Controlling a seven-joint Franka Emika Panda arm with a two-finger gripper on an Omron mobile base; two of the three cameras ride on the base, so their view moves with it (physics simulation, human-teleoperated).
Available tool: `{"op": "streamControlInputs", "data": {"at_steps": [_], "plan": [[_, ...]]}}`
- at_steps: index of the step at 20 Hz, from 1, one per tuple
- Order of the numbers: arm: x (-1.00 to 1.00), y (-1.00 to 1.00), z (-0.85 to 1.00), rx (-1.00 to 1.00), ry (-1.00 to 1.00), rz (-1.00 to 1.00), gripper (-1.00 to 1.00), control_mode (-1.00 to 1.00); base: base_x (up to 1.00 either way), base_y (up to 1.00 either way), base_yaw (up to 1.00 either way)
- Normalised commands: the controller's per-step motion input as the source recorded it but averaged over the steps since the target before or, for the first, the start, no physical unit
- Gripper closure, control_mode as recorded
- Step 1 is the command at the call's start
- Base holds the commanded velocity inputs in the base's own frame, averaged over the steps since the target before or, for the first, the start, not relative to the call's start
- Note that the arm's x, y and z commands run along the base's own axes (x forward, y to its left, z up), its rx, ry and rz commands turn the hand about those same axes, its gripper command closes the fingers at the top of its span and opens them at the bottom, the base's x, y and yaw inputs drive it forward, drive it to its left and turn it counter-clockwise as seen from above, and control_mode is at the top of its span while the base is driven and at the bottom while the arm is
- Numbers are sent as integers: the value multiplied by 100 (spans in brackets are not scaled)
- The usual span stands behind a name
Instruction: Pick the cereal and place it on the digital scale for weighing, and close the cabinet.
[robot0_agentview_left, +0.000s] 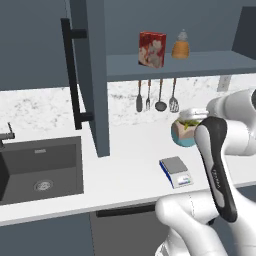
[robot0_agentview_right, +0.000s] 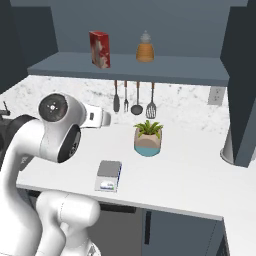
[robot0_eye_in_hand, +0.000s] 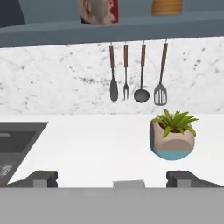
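Cereal (robot0_agentview_left: 152, 48) stands upright on the open cabinet's (robot0_agentview_left: 95, 75) lower shelf, just beside the orange bottle (robot0_agentview_left: 181, 46); I see the digital scale (robot0_agentview_left: 175, 171) flat on the white counter (robot0_agentview_left: 130, 170) near its front edge, with the potted plant (robot0_agentview_right: 148, 137) behind it; my gripper (robot0_eye_in_hand: 111, 178) hangs over the counter with its jaws spread wide and nothing between them; utensils (robot0_eye_in_hand: 136, 74) hang under the shelf; the sink (robot0_agentview_left: 40, 167) lies to the left.
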Motion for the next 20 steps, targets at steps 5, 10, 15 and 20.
{"op": "streamControlInputs", "data": {"at_steps": [5,10,15,20], "plan": [[-12,-9,49,2,-24,0,-100,-100,0,0,0],[-17,-9,48,3,-27,0,-100,-100,0,0,0],[-16,-1,50,0,-18,0,-100,-100,0,0,0],[-1,-7,46,0,-2,0,-100,-100,0,0,0]]}}
